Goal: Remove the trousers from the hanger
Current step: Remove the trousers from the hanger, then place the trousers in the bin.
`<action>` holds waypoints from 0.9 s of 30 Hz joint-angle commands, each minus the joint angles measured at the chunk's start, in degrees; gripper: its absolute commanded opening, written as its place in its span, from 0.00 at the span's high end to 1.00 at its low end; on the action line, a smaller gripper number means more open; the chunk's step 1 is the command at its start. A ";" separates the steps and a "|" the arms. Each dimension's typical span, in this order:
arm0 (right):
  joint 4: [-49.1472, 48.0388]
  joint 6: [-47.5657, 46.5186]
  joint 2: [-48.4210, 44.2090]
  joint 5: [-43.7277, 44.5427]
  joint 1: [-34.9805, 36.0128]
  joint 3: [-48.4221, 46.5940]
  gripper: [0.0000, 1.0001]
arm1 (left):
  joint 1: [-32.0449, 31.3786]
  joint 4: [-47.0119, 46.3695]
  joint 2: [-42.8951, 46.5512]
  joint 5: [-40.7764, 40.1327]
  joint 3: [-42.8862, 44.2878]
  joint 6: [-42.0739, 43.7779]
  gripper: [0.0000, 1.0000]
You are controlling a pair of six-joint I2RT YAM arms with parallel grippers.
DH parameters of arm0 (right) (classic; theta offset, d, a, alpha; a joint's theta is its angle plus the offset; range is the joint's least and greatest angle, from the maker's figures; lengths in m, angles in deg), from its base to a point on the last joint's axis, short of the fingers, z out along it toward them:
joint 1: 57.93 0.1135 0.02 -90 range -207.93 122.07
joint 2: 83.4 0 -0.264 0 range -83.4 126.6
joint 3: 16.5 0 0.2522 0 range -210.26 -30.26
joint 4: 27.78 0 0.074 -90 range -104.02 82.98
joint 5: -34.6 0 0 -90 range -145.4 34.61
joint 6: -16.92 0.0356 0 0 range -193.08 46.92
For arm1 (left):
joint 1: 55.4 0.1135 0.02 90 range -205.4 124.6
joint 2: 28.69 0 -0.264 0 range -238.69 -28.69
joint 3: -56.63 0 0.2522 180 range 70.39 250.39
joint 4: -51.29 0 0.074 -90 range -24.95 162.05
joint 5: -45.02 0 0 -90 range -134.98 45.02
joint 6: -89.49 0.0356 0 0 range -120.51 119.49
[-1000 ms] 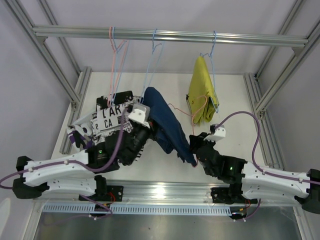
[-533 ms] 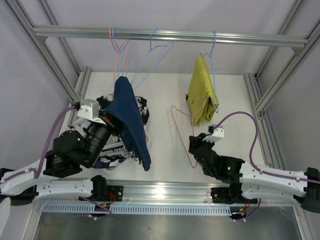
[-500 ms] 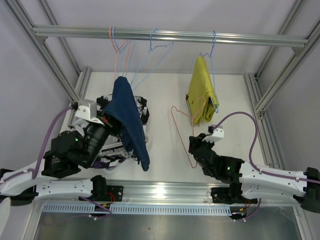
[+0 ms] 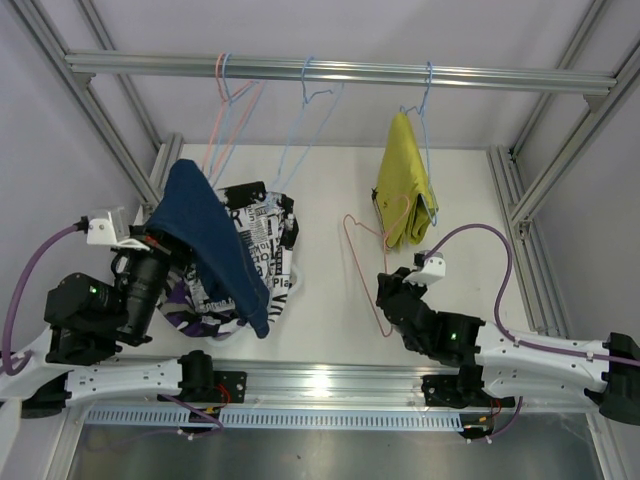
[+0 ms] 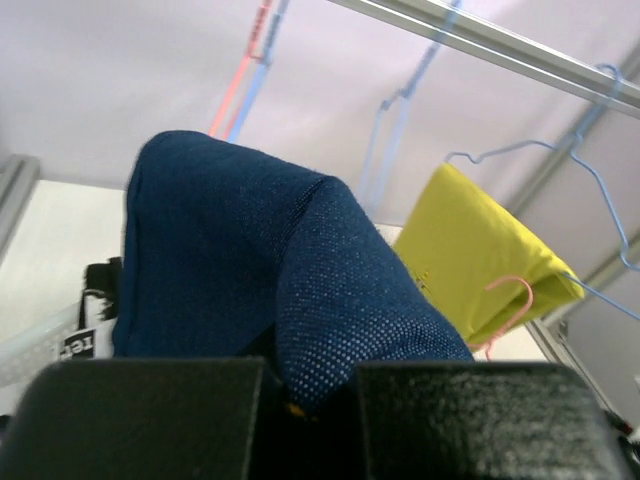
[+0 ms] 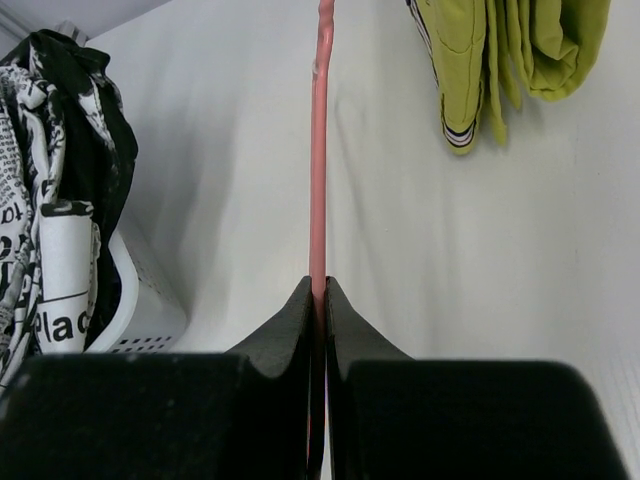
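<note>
Top view: plain navy trousers (image 4: 205, 235), 9 o'clock; white trousers with black lettering (image 4: 268, 240) alongside; purple-patterned trousers (image 4: 183, 300), 8 o'clock; plain yellow trousers (image 4: 404, 180), 2 o'clock; pink hanger (image 6: 320, 150).

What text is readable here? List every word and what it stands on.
"plac", cut by a fold: on the white, dark-printed cloth trousers in the white plastic basket, right wrist view.
"rer": on the same trousers, left wrist view.
Other print on them, all views: mostly too small or blurred to read.
Plain navy cloth trousers, plain yellow cloth trousers, pink wire hanger: no text.
</note>
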 commanded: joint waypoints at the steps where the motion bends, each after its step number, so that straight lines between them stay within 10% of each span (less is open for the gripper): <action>1: -3.55 2.33 1.15 3.23 -0.34 0.55 1.00 | -0.18 -5.44 1.30 -5.31 0.43 3.17 0.99; 7: -4.78 2.42 2.48 1.92 -0.87 0.81 1.00 | 0.52 -7.40 1.31 -13.65 0.25 7.49 0.99; 14: -5.40 2.86 2.21 1.65 -1.13 2.04 1.00 | 2.72 25.70 -2.03 -23.33 4.30 -21.39 1.00; 27: -6.63 3.12 3.27 0.25 -2.10 3.45 1.00 | 4.57 24.07 -4.75 -23.95 -4.57 -28.99 0.99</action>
